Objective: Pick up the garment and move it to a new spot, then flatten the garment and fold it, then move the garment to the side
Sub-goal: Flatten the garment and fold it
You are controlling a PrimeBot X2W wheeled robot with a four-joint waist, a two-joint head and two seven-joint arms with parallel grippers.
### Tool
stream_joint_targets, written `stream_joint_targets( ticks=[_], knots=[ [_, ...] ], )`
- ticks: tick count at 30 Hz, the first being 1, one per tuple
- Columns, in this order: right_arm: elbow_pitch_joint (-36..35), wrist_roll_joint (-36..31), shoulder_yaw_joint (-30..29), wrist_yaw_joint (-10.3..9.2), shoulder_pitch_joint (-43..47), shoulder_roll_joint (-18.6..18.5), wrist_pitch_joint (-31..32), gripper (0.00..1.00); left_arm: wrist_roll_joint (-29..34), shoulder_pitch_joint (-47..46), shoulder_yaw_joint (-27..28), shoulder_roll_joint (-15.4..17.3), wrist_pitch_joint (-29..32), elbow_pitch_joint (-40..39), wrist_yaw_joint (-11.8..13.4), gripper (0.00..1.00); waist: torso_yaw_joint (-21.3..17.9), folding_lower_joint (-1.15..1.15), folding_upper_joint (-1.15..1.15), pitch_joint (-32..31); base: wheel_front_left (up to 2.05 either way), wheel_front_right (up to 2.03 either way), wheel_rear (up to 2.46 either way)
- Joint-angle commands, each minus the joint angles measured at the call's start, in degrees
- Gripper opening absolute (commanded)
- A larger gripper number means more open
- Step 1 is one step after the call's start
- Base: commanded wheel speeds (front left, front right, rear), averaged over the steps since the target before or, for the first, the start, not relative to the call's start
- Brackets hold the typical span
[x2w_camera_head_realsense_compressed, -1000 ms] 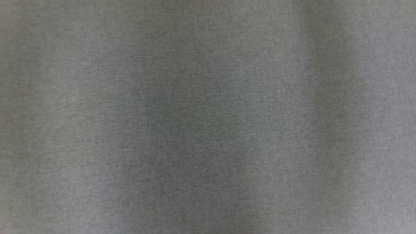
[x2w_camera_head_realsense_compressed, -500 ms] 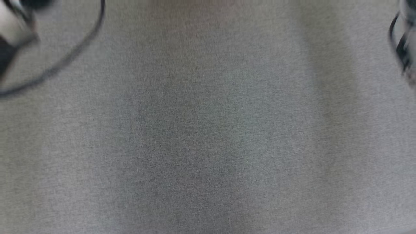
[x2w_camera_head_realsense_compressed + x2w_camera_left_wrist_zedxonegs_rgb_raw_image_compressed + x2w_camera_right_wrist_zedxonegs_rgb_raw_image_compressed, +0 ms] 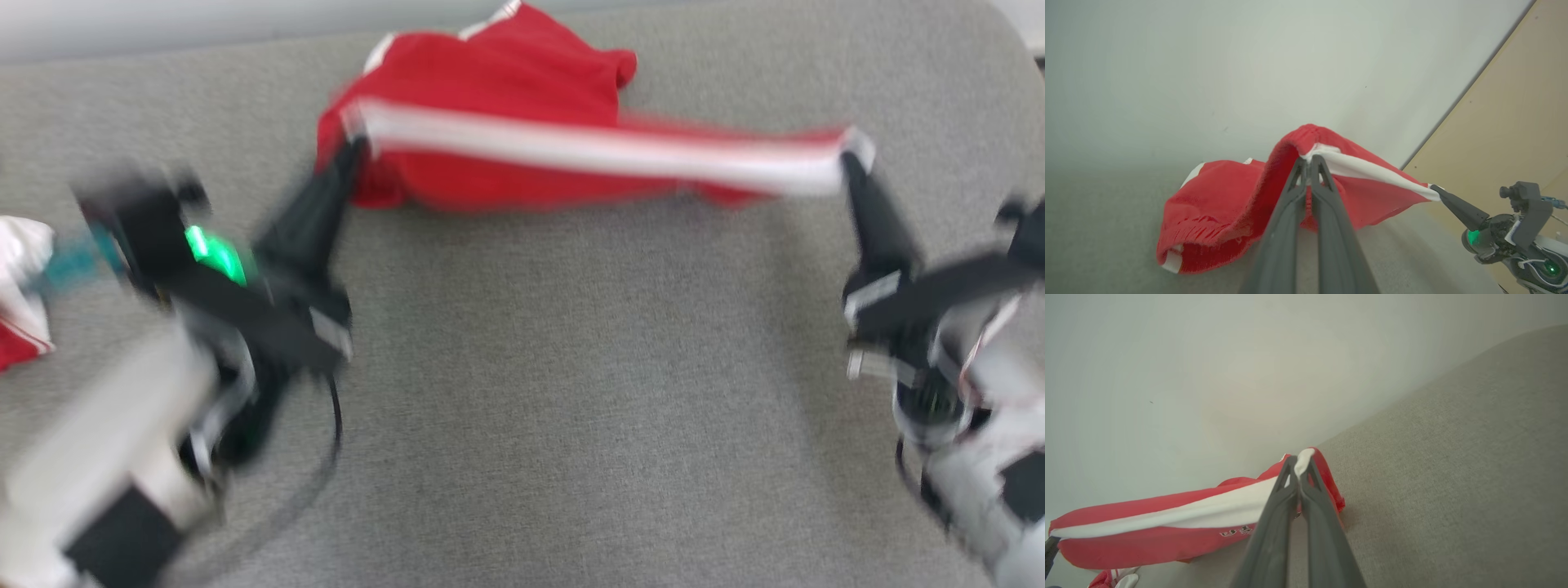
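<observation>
Red garment (image 3: 506, 90): it looks like a pair of shorts with a white side band (image 3: 604, 151). It sits at 12 o'clock on the grey fabric surface (image 3: 571, 425), close to the far edge.
Left gripper (image 3: 353, 151): pinched tight on the band's end at about 10 o'clock. In my left wrist view the two fingers meet, with red and white cloth caught at their tips.
Right gripper (image 3: 849, 159): clamped on the band's other end at about 2 o'clock. My right wrist view shows white cloth standing up between the closed tips.
Long axis: the band runs taut straight across me from 10 to 2 and is lifted off the surface between the two claws.
Bulk: most of the red cloth is bunched behind and under the left end, touching the surface. The right claw has only the narrow end, so the left arm is nearer the bulk.
Step, as I judge it: stretching the piece out to lay it flat, with folding not yet begun.
Next move, my reading: draw both claws toward 6 o'clock together and keep them spread, so the bunched part trails open behind the band.
Doubt: the head view is smeared, so I cannot tell how deep either pinch bites.
Other cloth (image 3: 20, 302): a red-and-white heap at 9 o'clock, well apart.
</observation>
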Motion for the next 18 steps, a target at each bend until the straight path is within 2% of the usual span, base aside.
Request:
stream_joint_targets(
  ticks=[1,3,10,18],
  knots=[
    [-0.1,0.1,-0.1,0.09,1.0,-0.4,-0.4,0.0,1.1,1.3,0.5,0.0,-0.3,-0.4,0.4,0.0,1.4,0.02,0.01,-2.2,0.0,0.0,0.0],
    [-1.5,0.1,0.2,0.09,5.1,-0.4,-0.9,0.0,3.1,7.1,3.0,-0.7,-0.3,-2.4,1.2,0.0,1.7,0.02,0.01,-3.2,0.0,0.0,0.0],
    [-3.3,-1.0,0.2,0.09,17.9,-1.2,-1.9,0.0,8.9,24.7,6.1,-3.1,-0.3,-3.8,2.1,0.0,2.6,0.02,0.01,-7.5,0.0,0.0,0.0],
    [-7.2,-0.4,0.4,0.07,30.5,-1.7,-0.2,0.0,16.2,37.7,10.7,-3.1,-0.3,-2.1,2.7,0.0,3.1,0.02,0.01,-11.3,0.0,0.0,0.0]
  ],
)
